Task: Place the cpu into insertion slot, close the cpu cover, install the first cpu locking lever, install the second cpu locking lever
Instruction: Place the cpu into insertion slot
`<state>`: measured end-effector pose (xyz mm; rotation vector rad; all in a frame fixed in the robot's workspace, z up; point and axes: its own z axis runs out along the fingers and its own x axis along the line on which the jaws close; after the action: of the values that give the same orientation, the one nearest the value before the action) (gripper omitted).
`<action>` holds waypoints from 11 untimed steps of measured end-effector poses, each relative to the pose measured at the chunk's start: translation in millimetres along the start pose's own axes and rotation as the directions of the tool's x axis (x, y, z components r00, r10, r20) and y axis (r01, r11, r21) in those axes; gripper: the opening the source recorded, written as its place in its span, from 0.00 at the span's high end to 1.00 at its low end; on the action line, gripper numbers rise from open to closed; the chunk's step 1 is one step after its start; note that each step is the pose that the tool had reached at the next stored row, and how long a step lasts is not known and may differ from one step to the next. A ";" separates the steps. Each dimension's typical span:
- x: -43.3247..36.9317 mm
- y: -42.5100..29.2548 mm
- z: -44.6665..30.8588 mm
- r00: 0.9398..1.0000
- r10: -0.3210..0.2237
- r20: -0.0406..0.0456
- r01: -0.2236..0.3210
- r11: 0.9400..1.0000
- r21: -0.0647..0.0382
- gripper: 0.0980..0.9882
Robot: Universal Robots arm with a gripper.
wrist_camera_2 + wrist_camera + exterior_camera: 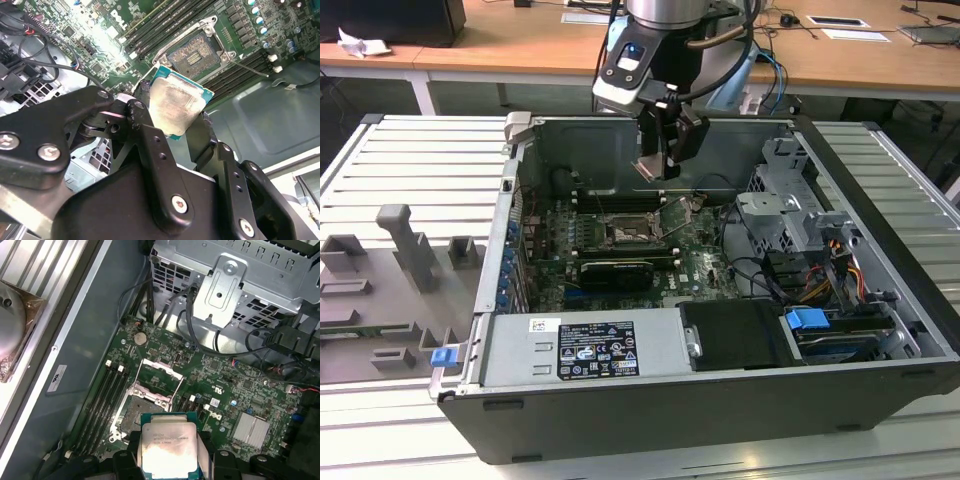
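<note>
My gripper hangs inside the open computer case, above the green motherboard. It is shut on the cpu, a pale square chip with a teal edge, held by two opposite sides between black fingers. In the second wrist view the cpu sits tilted, short of the insertion slot. The dark insertion slot lies bare on the board just beyond the chip. The cpu cover, a silvery windowed frame, is swung open on the slot's right side in the exterior view. In the exterior view the slot sits below the gripper.
Long black memory slots flank the socket. A black expansion card lies nearer the case front. A metal drive cage and cables crowd the exterior view's right. Grey fixture blocks stand outside the case at the exterior view's left.
</note>
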<state>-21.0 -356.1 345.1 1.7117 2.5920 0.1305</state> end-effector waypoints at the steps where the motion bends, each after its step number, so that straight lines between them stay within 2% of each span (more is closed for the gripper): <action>1: 0.0 0.0 0.0 1.000 0.002 0.000 -0.002 1.000 0.000 0.52; 9: 0.0 0.0 0.2 1.000 0.022 0.002 -0.022 1.000 0.000 0.52; 11: 0.0 0.0 0.3 0.998 0.058 0.005 -0.058 0.998 -0.001 0.52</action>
<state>-21.0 -356.1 344.8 1.7856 2.5387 0.1289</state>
